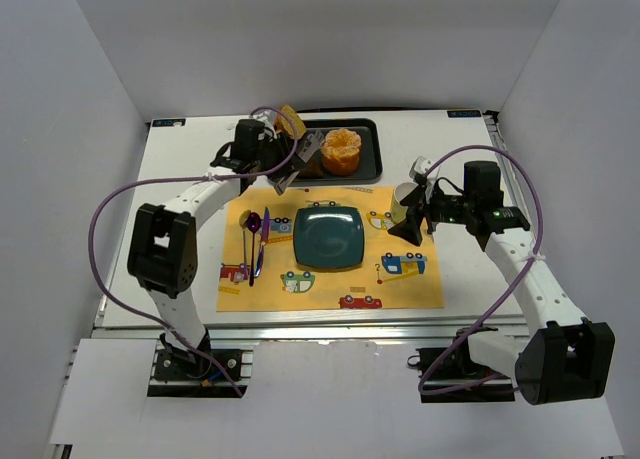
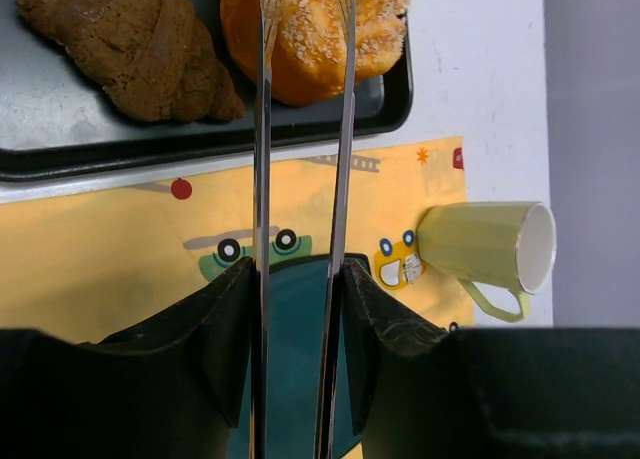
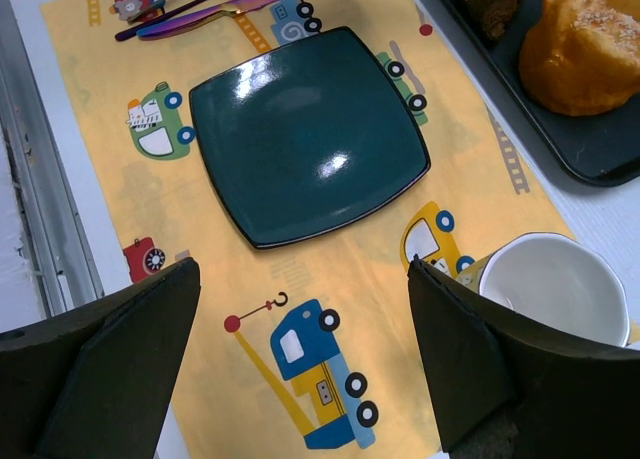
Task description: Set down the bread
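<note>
The bread, a large round orange-golden bun with a lumpy pale top, sits on the dark tray at the back. It also shows in the left wrist view and the right wrist view. My left gripper is shut on metal tongs; the tong arms stand slightly apart and their tips reach over the bread. The teal plate lies empty on the yellow mat. My right gripper is open and empty above the mat, right of the plate.
A dark brown pastry lies on the tray left of the bread. A pale green cup stands upright on the mat's right edge, beside my right gripper. Purple cutlery lies left of the plate. White walls surround the table.
</note>
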Action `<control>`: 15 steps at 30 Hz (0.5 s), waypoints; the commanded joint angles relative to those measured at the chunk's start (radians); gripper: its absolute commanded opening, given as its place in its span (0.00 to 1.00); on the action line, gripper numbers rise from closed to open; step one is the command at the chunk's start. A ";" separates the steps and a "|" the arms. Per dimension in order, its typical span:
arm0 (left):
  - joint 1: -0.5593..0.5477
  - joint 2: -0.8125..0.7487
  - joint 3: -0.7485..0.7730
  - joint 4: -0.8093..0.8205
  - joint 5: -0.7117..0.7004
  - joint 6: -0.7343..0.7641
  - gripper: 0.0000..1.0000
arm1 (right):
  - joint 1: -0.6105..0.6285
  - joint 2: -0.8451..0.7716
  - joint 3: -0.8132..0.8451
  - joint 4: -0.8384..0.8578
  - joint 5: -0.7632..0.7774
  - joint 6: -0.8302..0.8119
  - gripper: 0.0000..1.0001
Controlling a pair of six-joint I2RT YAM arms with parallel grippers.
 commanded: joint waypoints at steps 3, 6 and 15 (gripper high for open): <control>-0.023 0.047 0.116 -0.047 -0.057 0.024 0.48 | -0.003 -0.021 -0.004 0.046 0.015 0.033 0.89; -0.033 0.080 0.175 -0.100 -0.094 0.046 0.49 | -0.005 -0.024 -0.008 0.052 0.015 0.039 0.89; -0.045 0.120 0.227 -0.136 -0.085 0.072 0.53 | -0.008 -0.021 -0.019 0.061 0.012 0.045 0.89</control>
